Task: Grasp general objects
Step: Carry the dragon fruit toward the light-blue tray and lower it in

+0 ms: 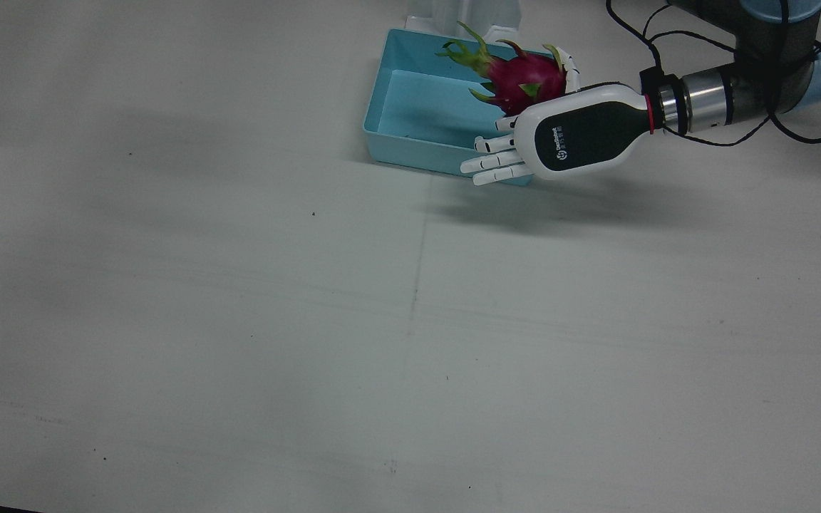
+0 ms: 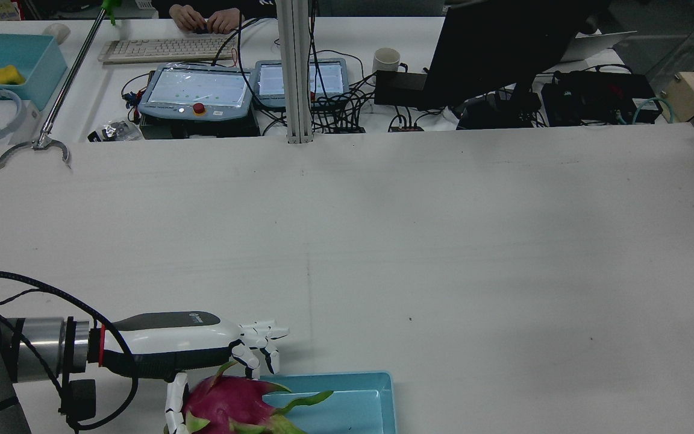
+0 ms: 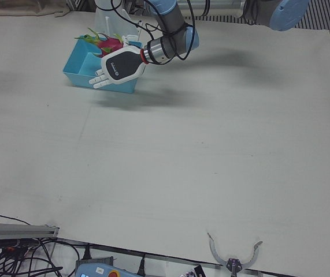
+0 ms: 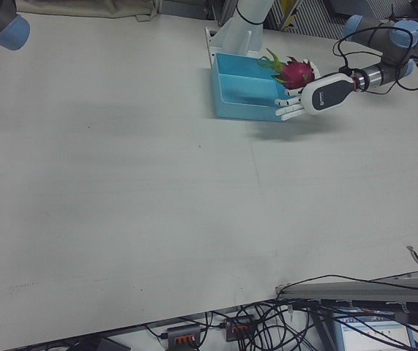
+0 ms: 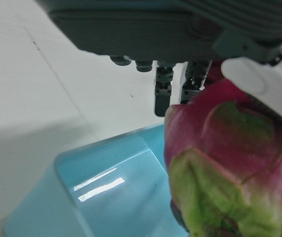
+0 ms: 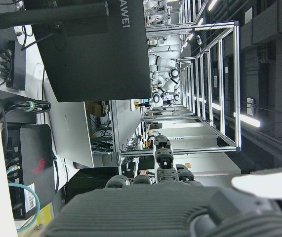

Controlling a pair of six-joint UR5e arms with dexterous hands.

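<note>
A magenta dragon fruit with green scales is held in my left hand, over the near-left corner of a light blue bin. The thumb is on the fruit's far side and the fingers reach over the bin's front wall. The rear view shows the hand, the fruit and the bin at the bottom edge. The left hand view shows the fruit against the palm, above the bin's floor. My right hand shows only in its own view, raised, with nothing in it.
A white arm pedestal stands right behind the bin. A grey claw tool lies at the table's far-left edge. Beyond that edge are pendants, a keyboard and a monitor. Black cables loop around the left wrist.
</note>
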